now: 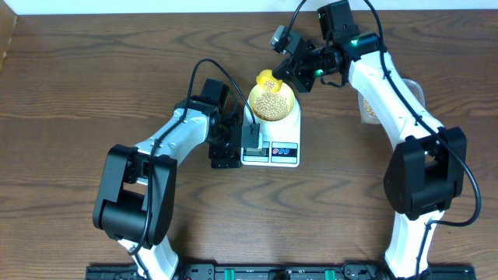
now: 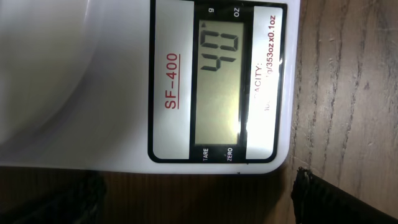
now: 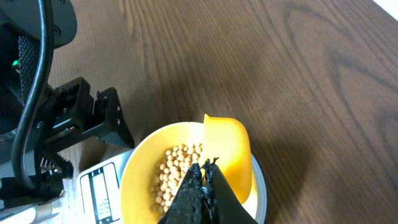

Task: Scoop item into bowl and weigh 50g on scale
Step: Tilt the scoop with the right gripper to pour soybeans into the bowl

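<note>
Forty was the reading on the scale's (image 2: 93,81) grey display (image 2: 220,81), seen turned sideways in the left wrist view, with a small "g" and "OZ" printed beside the digits. Red lettering next to the display read "SF-400". "TARE" and "ZERO" sat under one end of the panel. A line starting "CAPACITY:" ran along its edge, partly lost in glare, with "353ozx0.1oz" still legible.

In the overhead view the white scale lay at the middle of the wooden table (image 1: 93,70), and the pale-yellow bowl (image 1: 289,99) stood on its upper part. Many tan beans (image 1: 272,101) lay heaped in the bowl.

The left gripper (image 1: 236,148) sat at the scale's left edge, facing the display. Its dark fingertips (image 2: 317,196) showed in the lower corners of its wrist view, spread wide with nothing between them.

The right gripper (image 3: 205,186) reached in from the upper right of the overhead frame, jaws pinched tight on the bright yellow scoop (image 3: 227,149). The scoop's cup hung over the bowl's rim, tipped toward the beans; whether it touched the rim could not be told.
</note>
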{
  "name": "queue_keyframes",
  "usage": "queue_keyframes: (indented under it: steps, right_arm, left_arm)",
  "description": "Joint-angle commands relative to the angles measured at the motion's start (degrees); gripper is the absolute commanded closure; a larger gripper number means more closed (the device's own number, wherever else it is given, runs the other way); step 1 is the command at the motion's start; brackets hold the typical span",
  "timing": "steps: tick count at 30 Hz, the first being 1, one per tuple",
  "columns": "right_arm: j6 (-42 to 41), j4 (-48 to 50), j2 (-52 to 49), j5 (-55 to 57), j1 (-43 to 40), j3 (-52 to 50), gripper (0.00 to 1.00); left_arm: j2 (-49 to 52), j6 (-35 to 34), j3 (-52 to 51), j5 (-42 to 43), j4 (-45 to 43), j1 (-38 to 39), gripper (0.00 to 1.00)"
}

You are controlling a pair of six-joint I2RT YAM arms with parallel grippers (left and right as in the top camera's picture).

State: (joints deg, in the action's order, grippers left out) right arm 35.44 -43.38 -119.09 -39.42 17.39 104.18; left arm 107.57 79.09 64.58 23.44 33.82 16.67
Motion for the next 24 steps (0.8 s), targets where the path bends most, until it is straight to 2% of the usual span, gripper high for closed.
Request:
queue_keyframes:
  steps: [1, 24]
  right_arm:
    - [0.9, 0.3, 0.7, -1.7, 1.2, 0.1, 0.99]
    - [-2.0, 1.9, 0.9, -1.3, 1.4, 0.1, 0.99]
  left_arm:
    - [0.3, -0.5, -0.7, -0.1, 0.1, 0.0, 0.02]
    - [0.3, -0.5, -0.7, -0.1, 0.1, 0.0, 0.02]
